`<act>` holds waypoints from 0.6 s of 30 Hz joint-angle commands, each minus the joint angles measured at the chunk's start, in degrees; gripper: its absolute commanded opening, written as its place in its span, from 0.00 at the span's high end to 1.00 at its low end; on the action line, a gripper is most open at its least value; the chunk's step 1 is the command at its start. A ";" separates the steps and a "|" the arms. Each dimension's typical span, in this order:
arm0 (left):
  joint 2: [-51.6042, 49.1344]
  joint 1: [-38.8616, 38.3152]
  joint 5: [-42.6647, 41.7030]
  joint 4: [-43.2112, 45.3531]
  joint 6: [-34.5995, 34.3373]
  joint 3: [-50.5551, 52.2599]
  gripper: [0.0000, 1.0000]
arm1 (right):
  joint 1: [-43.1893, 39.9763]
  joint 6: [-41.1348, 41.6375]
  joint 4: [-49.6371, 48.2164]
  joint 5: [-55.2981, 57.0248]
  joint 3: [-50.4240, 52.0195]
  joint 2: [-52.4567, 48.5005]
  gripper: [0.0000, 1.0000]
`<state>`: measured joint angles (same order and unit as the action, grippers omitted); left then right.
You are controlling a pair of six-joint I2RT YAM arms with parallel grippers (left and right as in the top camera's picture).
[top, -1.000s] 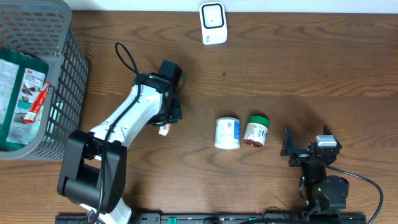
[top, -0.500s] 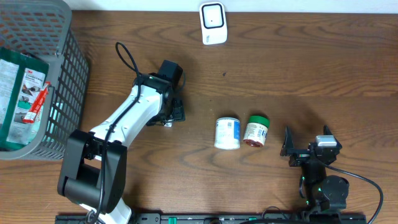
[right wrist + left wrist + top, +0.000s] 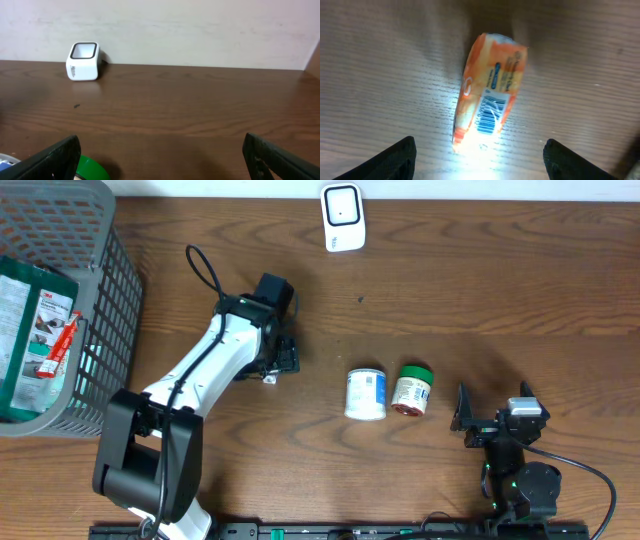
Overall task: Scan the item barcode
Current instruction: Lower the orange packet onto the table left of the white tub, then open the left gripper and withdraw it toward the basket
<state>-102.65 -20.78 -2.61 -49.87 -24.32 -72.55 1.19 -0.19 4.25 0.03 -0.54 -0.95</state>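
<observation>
One grey basket (image 3: 118, 275) holding flat packages (image 3: 28, 330), left jaws apart over orange packet (image 3: 490, 95), right jaws apart, empty

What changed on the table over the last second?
The left gripper opened and let go of the orange packet, which now lies barcode-up on the table below it. The right gripper, white can, green-lidded jar and white scanner stayed put.
</observation>
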 commanded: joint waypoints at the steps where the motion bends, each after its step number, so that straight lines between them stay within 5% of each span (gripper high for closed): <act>1: 1.53 1.09 0.72 -1.49 1.79 -4.57 0.21 | -0.35 0.17 0.02 0.55 0.22 0.20 0.01; 18: 12.48 17.40 0.76 -12.79 6.73 -21.33 0.21 | -0.35 0.17 0.02 0.55 0.22 0.20 0.01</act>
<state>-93.51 -6.57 -2.59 -61.87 -19.00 -91.11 1.19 -0.19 4.25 0.03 -0.54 -0.95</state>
